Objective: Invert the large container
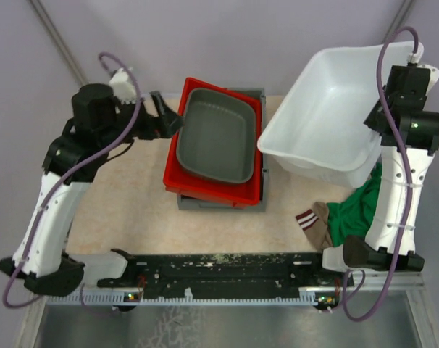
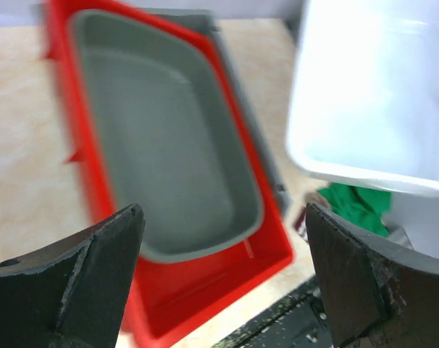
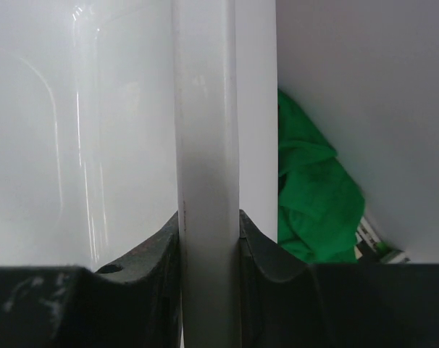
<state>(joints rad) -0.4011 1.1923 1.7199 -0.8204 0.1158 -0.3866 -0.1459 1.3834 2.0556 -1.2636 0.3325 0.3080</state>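
The large white plastic tub tilts at the far right corner of the table, its rim clenched in the right gripper. The left gripper gapes, released.

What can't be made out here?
- Green cloth: top view, partly hidden under the white container and behind the right arm.
- Grey crate: top view, only its edges show beneath the red tray.
- Striped item: top view, too small to identify.
- Left wrist view: blurred beyond the gripper's fingers.
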